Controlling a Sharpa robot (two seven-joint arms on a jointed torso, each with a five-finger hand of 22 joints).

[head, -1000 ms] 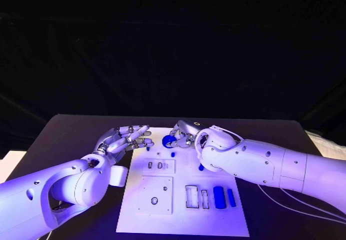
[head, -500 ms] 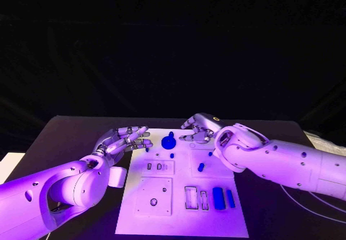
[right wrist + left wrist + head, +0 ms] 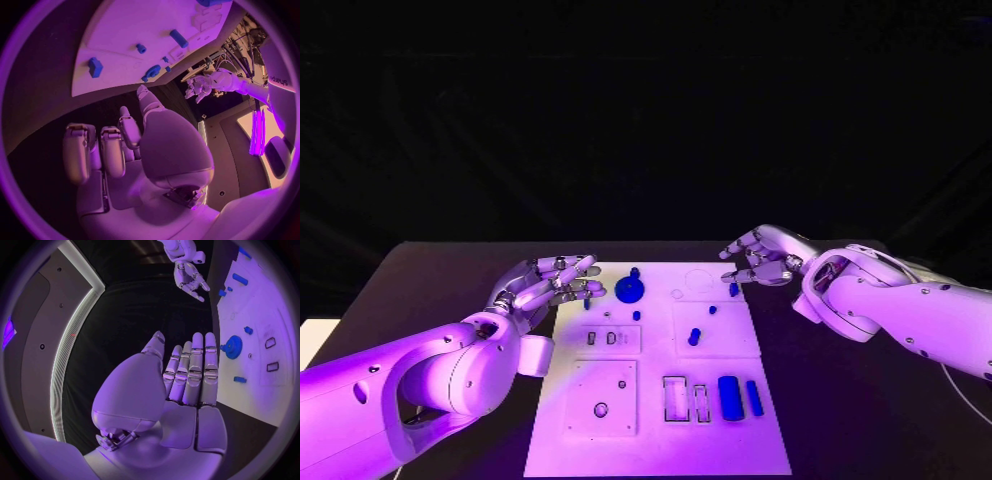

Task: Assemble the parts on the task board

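Observation:
The white task board (image 3: 661, 370) lies in the middle of the table. A blue gear (image 3: 630, 290) stands on its far part, also in the left wrist view (image 3: 233, 346). Small blue pegs (image 3: 692, 337) lie mid-board, and two blue bars (image 3: 728, 397) lie near the front right. My left hand (image 3: 553, 282) hovers at the board's far left edge, fingers straight, holding nothing. My right hand (image 3: 762, 258) hangs beyond the board's far right corner, fingers loosely bent and apart, empty (image 3: 119, 145). A small blue part (image 3: 733, 289) sits just below it.
White inset plates with slots (image 3: 606, 397) and two upright frames (image 3: 678, 397) occupy the board's near half. Black table (image 3: 862, 420) lies bare on both sides of the board. My left forearm (image 3: 430, 380) lies along the board's left side.
My right hand has let go of the blue gear and swung right, off the board's far right corner. The gear stays on the board. The left hand has hardly moved.

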